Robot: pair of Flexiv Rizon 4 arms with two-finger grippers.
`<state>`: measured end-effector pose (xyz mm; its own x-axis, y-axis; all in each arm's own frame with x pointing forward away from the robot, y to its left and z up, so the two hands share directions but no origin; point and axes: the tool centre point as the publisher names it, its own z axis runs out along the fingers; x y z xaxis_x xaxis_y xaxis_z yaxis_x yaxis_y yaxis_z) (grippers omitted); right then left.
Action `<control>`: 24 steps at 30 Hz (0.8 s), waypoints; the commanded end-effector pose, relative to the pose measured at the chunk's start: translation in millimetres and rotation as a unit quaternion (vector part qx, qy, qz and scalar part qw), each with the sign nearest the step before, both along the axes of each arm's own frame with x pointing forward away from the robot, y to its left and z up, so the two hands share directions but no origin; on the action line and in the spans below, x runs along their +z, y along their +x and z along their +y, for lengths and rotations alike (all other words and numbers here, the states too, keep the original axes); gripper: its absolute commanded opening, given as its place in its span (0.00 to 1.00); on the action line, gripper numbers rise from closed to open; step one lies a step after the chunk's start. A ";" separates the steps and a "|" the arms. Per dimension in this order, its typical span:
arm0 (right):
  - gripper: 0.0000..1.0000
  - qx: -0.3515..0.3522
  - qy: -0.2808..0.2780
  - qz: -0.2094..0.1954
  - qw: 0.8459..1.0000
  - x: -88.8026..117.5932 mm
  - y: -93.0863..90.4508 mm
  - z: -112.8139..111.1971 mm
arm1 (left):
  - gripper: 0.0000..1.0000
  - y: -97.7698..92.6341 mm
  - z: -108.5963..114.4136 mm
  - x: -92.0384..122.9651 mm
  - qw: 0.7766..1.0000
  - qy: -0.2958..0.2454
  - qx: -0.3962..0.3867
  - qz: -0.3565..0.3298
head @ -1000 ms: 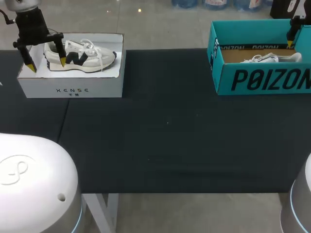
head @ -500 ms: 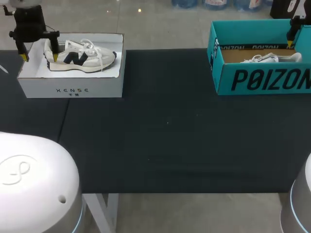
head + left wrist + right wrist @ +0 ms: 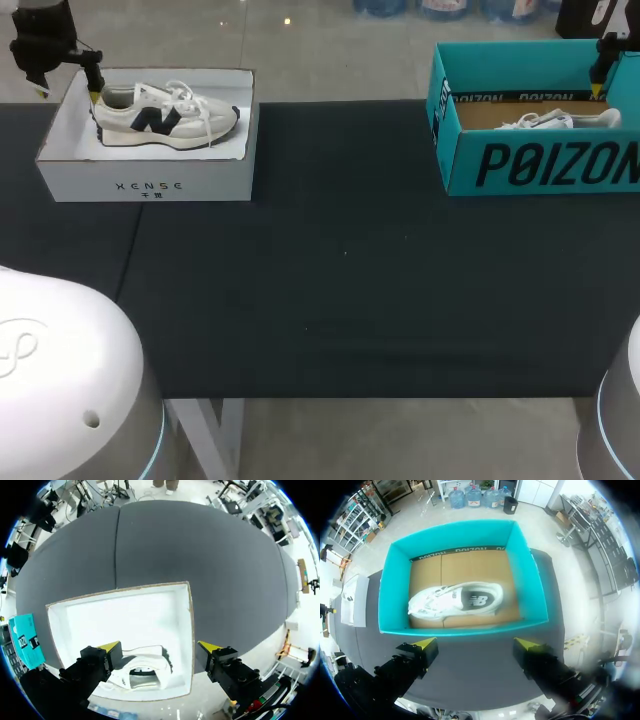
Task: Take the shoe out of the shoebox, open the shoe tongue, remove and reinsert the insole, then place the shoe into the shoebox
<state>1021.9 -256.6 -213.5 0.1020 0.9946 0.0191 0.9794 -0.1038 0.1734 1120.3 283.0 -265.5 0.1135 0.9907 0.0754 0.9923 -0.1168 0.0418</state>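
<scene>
the dark table (image 3: pixel 350 280) carries two open shoeboxes, well apart, near its far edge. toward my left stands the white shoebox (image 3: pixel 145 185), and in it a cream shoe (image 3: pixel 165 115) with a dark side mark sits on its sole, laces up, heel toward my left arm and toe toward the table's middle. the left gripper (image 3: pixel 67 90) hangs above the heel end of that box, spread wide and holding nothing. in the left wrist view one yellow tip is over the inside of the box, just beside the shoe's heel (image 3: pixel 145 672). the other tip is past the box wall (image 3: pixel 186 625), over bare table. neither finger touches the shoe.

toward my right stands the teal shoebox (image 3: pixel 540 165) with a brown cardboard floor. a white shoe (image 3: pixel 455 600) lies in it, its opening and insole showing to the right wrist view. the right gripper (image 3: pixel 476 644) is above the box, on the side of one long wall rather than over the shoe, its fingers wide apart with nothing between them. in the head view only one of its yellow tips shows, at the box's far right corner.
</scene>
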 end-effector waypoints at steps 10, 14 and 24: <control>1.00 0.000 0.000 0.000 1.000 -0.2 0.6 0.0 | 1.00 73.2 14.7 -24.4 1.000 -0.022 0.006 0.007; 1.00 0.000 0.000 0.000 1.000 -0.2 0.6 0.0 | 1.00 88.2 18.1 -31.4 1.000 -0.024 0.011 0.006; 1.00 0.000 0.000 0.000 1.000 -0.2 0.6 0.0 | 1.00 110.6 14.4 -54.1 1.000 -0.025 0.016 0.008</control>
<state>1021.9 -256.5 -213.5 0.1020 0.9946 0.0192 0.9793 -0.1038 0.1735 1199.2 298.6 -311.1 0.0797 0.9965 0.0255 0.9952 -0.0810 0.0552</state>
